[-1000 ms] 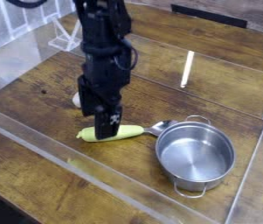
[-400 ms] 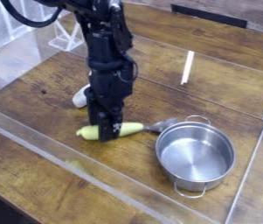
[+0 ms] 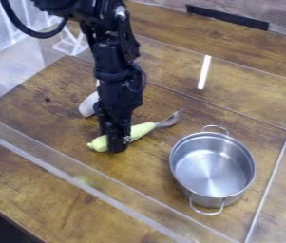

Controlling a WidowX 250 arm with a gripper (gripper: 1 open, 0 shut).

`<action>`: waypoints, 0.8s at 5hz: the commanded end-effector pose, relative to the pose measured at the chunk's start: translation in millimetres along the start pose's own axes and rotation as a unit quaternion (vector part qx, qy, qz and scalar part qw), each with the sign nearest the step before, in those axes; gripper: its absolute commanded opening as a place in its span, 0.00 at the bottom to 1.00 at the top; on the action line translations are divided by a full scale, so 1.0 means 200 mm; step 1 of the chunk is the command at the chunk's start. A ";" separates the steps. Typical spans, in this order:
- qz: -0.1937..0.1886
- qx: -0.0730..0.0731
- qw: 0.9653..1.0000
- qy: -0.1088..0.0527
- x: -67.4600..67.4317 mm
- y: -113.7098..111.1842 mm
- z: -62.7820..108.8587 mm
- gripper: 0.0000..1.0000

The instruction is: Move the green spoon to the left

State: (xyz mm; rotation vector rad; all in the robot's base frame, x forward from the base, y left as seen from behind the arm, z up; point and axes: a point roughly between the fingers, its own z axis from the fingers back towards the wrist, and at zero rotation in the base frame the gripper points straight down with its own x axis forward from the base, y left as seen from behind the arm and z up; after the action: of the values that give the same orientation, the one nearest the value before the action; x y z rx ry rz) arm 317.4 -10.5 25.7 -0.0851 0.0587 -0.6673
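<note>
Gripper: the black gripper (image 3: 115,139) points straight down at the wooden table (image 3: 56,114), its fingertips low at the tabletop and set on either side of the green spoon's body.
Jaw state: drawn in close around the green spoon (image 3: 123,136); whether the pads press on it firmly cannot be told from this view.
Green spoon: lies right at the fingertips, tilted, its yellow-green end showing to the lower left of the gripper and the rest running up and right past it.
Spoon's grey end: a short metallic piece (image 3: 169,119) sticks out to the upper right of the gripper, pointing toward the back of the table.
Steel pot: the round, empty pot (image 3: 213,167) stands to the lower right of the gripper, apart from the spoon, with a small handle on each side.
White toy: a pale rounded object (image 3: 93,104) sits just behind and left of the gripper, mostly hidden by the arm.
Arm: the black arm (image 3: 109,47) rises from the gripper toward the top left.
Barrier: clear plastic walls (image 3: 132,220) ring the work area, the nearest edge running below the gripper.
</note>
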 end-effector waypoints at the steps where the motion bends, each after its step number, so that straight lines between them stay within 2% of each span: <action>1: -0.026 0.011 0.999 -0.020 0.10 -0.06 0.06 0.00; 2: -0.018 0.007 0.999 -0.027 0.17 -0.04 0.08 0.00; 3: -0.016 0.002 1.000 -0.027 0.20 0.01 0.10 0.00; 4: -0.003 -0.003 1.000 -0.028 0.17 -0.02 0.10 0.00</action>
State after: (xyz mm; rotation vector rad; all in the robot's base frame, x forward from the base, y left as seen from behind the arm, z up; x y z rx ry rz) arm 338.2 -36.4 26.1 -0.1256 0.0617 -0.6752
